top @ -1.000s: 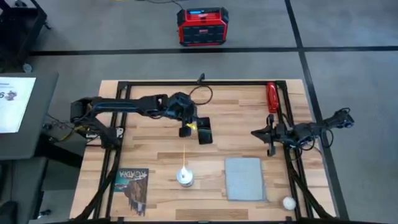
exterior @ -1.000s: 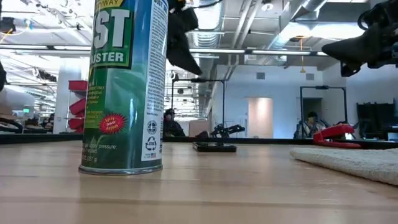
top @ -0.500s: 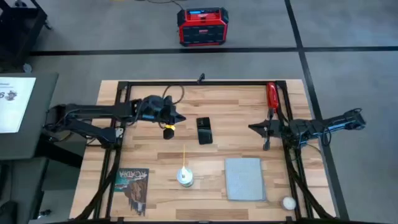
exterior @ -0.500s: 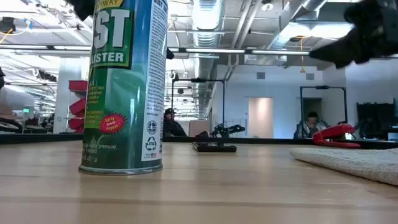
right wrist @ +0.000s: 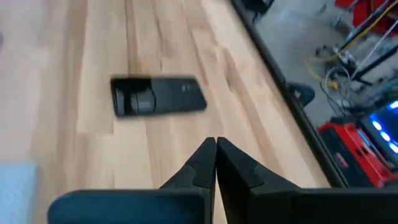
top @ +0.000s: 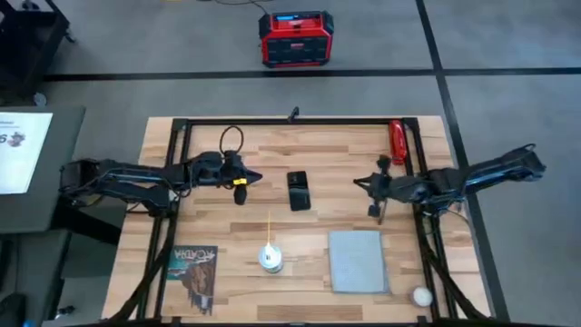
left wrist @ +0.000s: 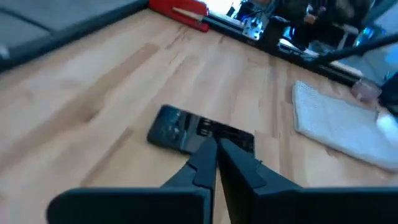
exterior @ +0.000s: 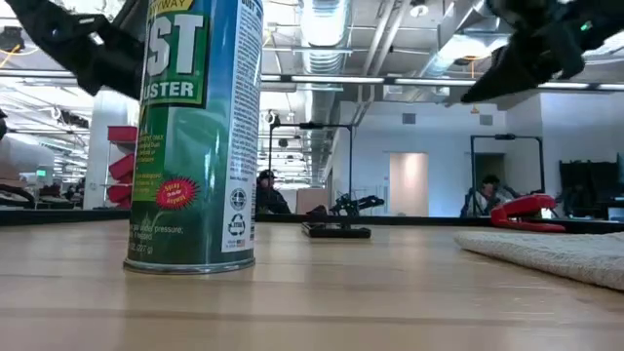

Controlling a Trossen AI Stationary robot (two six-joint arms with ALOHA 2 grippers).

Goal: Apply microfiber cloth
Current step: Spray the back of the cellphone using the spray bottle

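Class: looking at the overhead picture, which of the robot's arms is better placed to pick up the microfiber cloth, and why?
Probably the right. The right gripper hangs just above the far edge of the microfiber cloth, while the left gripper sits beyond the phone, across the table. Both are shut.

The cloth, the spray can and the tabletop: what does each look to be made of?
The cloth: soft pale blue-grey fabric, matte, with a fuzzy nap at its edge in the low view. The spray can: probably metal, going by its glossy green printed wall and bright rolled base rim. The tabletop: pale wood strips with visible grain.
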